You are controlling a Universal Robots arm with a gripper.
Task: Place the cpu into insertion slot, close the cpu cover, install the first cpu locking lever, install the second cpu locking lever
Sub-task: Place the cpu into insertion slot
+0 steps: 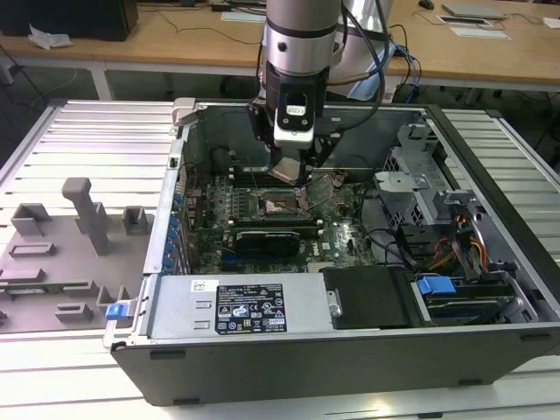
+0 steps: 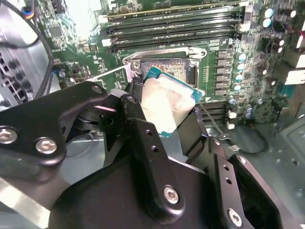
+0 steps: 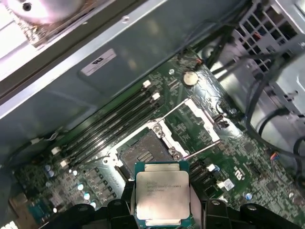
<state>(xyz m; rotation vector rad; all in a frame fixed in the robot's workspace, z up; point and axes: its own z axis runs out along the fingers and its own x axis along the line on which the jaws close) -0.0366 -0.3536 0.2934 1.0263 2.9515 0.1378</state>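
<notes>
A: Gripper (image 1: 289, 171) state?
B: Fingers (image 2: 139, 125) clamp the cpu (image 3: 163, 193) by two edges, metal face up, leaving its underside free.
A: Where is it?
B: Above the slot (image 3: 143, 155), not touching; the cover (image 3: 202, 113) is swung open, so the way is clear.

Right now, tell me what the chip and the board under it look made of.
The chip: a pale, matte metal lid, likely plated, on a green laminate base that shows at its edges. The board: green coated laminate, probably fibreglass, studded with soldered parts.
</notes>
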